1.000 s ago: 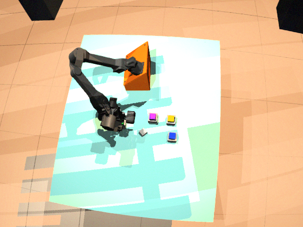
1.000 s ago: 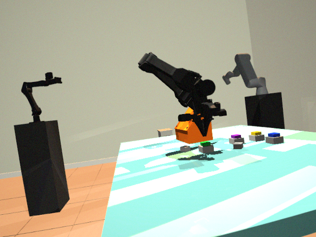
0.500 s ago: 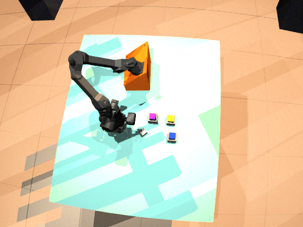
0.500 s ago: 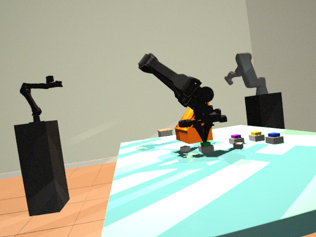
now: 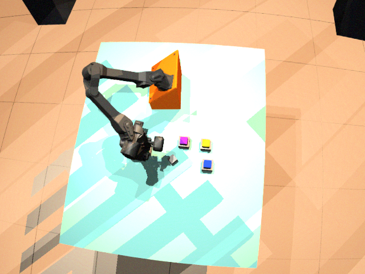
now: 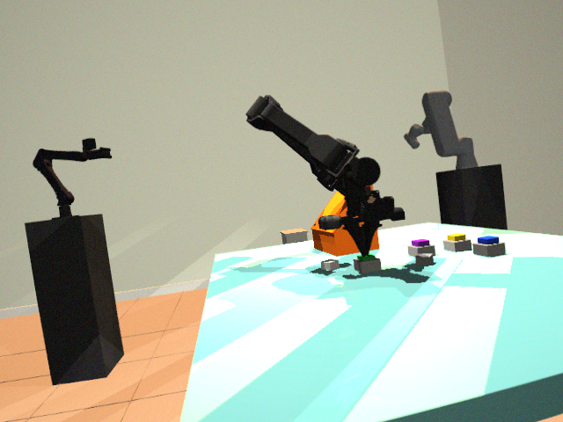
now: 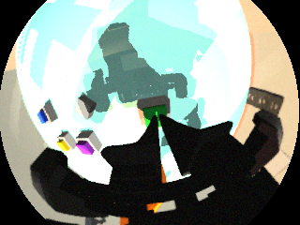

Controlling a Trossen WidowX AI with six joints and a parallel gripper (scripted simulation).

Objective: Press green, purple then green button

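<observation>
The end effector [image 6: 364, 252] points straight down with its fingers closed together on nothing, their tips touching the top of the green button [image 6: 366, 258] on the counter [image 6: 409, 327]. The purple button [image 5: 183, 140] sits at about 3 o'clock from it in the top view, with the yellow button [image 5: 205, 143] beside it and the blue button [image 5: 207, 164] nearby. A small grey block [image 5: 173, 159] lies between the arm and these buttons.

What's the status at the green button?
Gripper shut, empty, tip down on the green button. Purple button not yet reached. Small grey block sits close beside the green button, not touched.
</observation>
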